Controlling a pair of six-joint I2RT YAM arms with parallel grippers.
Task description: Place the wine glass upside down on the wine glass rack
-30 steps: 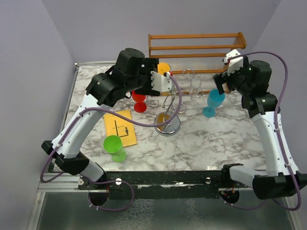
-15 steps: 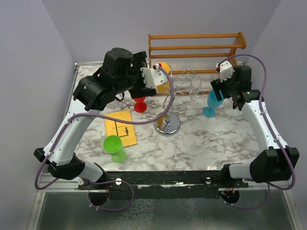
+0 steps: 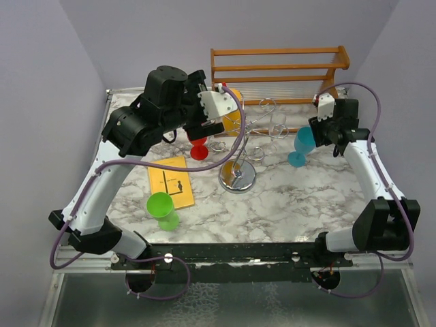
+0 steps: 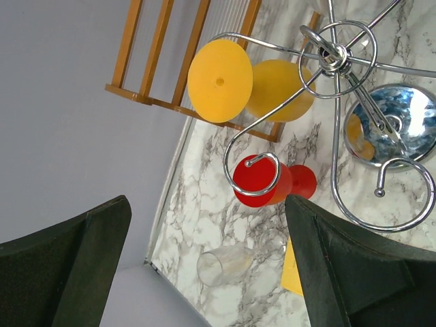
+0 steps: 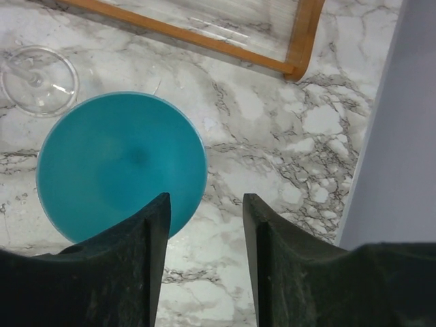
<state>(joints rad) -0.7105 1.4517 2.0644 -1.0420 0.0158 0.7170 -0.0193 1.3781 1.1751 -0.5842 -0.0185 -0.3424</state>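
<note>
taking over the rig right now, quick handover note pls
Left gripper: open, empty, above the wine glass rack.
Right gripper: open, over the blue wine glass, not gripping it.
Done: the yellow wine glass appears to hang upside down in a rack arm.
Left: the blue wine glass stands on the table right of the rack. The red wine glass and green glass are also unracked.
Likely next: grasp the blue one, invert it, hang it.

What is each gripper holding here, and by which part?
Nothing is held. The left gripper is open and empty near the wine glass rack; the right gripper is open above the blue glass, not gripping it.
</note>
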